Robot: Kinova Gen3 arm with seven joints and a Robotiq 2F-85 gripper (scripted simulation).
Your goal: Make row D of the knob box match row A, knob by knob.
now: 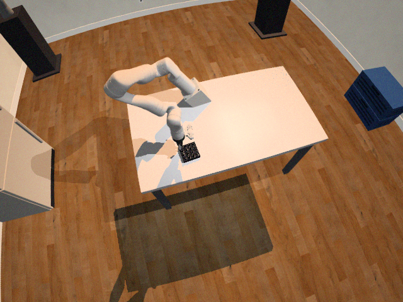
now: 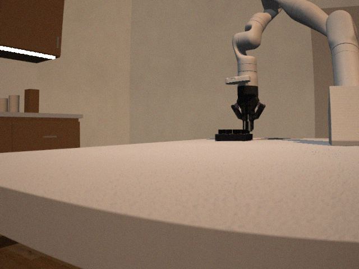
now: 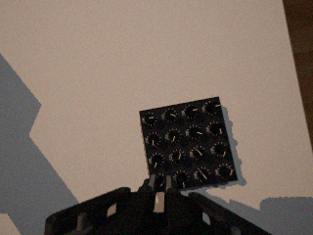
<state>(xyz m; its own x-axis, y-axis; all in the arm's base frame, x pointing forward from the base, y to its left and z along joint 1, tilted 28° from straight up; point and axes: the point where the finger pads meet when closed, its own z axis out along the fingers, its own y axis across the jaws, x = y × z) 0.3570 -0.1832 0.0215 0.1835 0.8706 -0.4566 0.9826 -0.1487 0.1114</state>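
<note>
Jaws pinch corner knob (image 3: 159, 181) of knob box (image 3: 188, 143); pale table (image 1: 260, 107) (wood floor (image 1: 293, 227)).

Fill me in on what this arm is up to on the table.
The arm has its gripper down on a black knob box that stands on the table. The fingers are closed on a knob at one corner of the box, the corner nearest the wrist camera. Which knob it is cannot be read. The other knobs stand free, their white lines pointing in various directions.
</note>
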